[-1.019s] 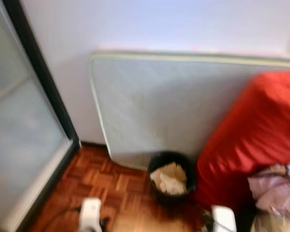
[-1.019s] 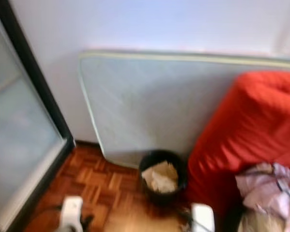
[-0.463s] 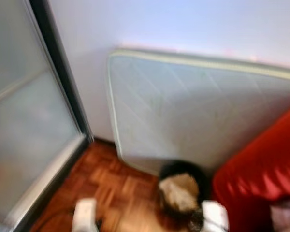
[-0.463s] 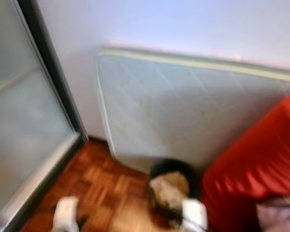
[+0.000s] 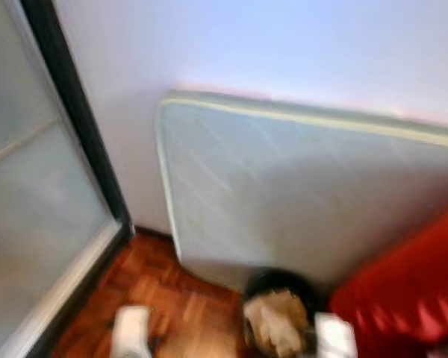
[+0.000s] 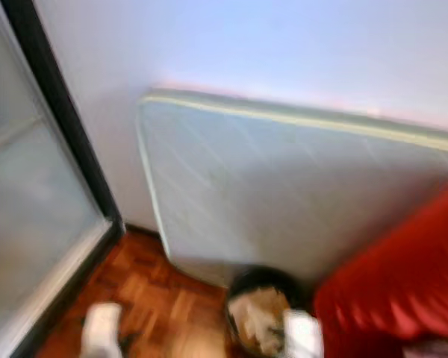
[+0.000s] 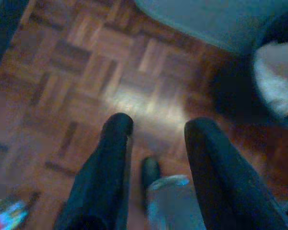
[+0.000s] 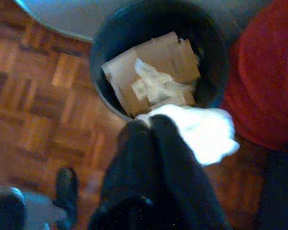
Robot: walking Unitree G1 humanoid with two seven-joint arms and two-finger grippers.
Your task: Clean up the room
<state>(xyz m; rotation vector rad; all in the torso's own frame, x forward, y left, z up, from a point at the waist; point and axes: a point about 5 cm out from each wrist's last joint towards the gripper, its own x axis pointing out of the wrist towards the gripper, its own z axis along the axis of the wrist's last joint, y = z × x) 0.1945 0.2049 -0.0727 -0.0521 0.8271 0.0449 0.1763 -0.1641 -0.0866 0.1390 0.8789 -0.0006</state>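
Right wrist view: right hand (image 8: 151, 125) pinching crumpled white tissue (image 8: 201, 132).

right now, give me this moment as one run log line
right gripper: shut on white tissue | above black bin | left gripper: open, empty

floor: parquet (image 5: 145, 287) | on it: black bin (image 8: 153, 57), upright mattress (image 5: 299, 186)

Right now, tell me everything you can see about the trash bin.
The bin is round, dark and looks like plastic. It stands upright on the parquet floor, with the mattress against the wall behind it and the red cover beside it. It is nearly full of brown cardboard and crumpled paper. The right gripper, shut on a white wad, is at its rim.
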